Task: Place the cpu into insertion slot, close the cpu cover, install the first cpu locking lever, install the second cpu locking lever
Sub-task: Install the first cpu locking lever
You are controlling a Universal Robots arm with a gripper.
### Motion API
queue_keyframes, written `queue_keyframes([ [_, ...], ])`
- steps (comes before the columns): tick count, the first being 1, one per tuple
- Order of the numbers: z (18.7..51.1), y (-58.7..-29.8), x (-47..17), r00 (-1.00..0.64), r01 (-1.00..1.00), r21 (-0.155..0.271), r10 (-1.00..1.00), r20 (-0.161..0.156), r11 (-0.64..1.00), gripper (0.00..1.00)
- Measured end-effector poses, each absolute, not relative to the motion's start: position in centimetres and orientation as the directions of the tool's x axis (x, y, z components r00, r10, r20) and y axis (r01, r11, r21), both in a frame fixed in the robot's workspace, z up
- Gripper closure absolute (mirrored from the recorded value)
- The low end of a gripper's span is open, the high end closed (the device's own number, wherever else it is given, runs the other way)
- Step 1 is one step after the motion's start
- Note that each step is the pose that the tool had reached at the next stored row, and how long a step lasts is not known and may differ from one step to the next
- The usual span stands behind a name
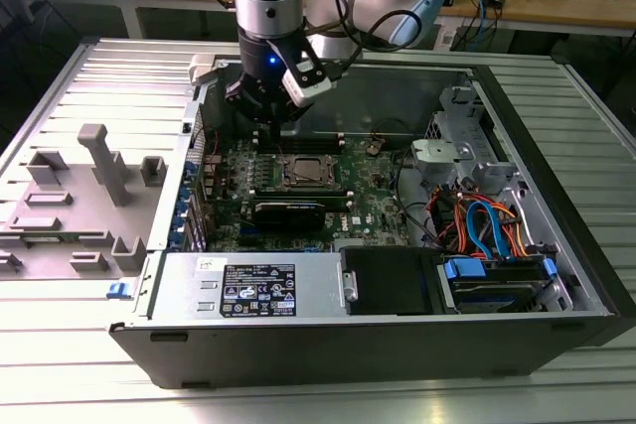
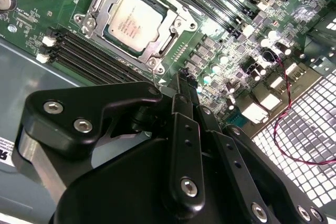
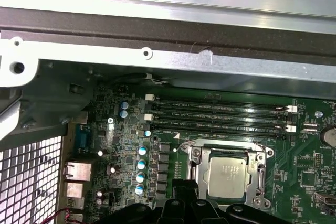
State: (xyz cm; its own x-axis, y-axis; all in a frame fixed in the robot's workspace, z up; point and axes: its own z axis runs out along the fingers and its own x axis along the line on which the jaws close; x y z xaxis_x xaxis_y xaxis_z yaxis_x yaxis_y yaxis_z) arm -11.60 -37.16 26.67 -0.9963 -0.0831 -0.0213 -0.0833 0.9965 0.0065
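Closed claw (image 2: 182, 77) near cpu (image 2: 132, 22) (dull silver, square); cover (image 2: 100, 6) frames it.

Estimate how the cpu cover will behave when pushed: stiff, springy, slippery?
The cpu cover is a thin metal frame with a large window, so probably light and a little springy. Its bare, shiny surface looks slippery. It lies flat around the cpu, so a downward push likely moves it little.

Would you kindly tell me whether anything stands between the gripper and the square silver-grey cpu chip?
Nothing visible does. In the second wrist view the black gripper hangs just beside the square silver-grey cpu, which lies seated and framed by the thin silver metal cpu cover; only the low green motherboard surface lies between.
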Motion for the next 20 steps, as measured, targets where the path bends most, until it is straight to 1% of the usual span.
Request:
queue_keyframes([
  [8, 26.7, -37.2, -11.7, -0.996, -0.083, 0.007, -0.083, -0.021, 0.997, 0.89],
  [16, 26.7, -37.1, -13.1, -0.996, -0.083, 0.007, -0.083, -0.021, 0.997, 0.89],
  [20, 26.7, -36.3, -13.3, -0.996, -0.083, 0.006, -0.083, -0.021, 0.997, 0.89],
])
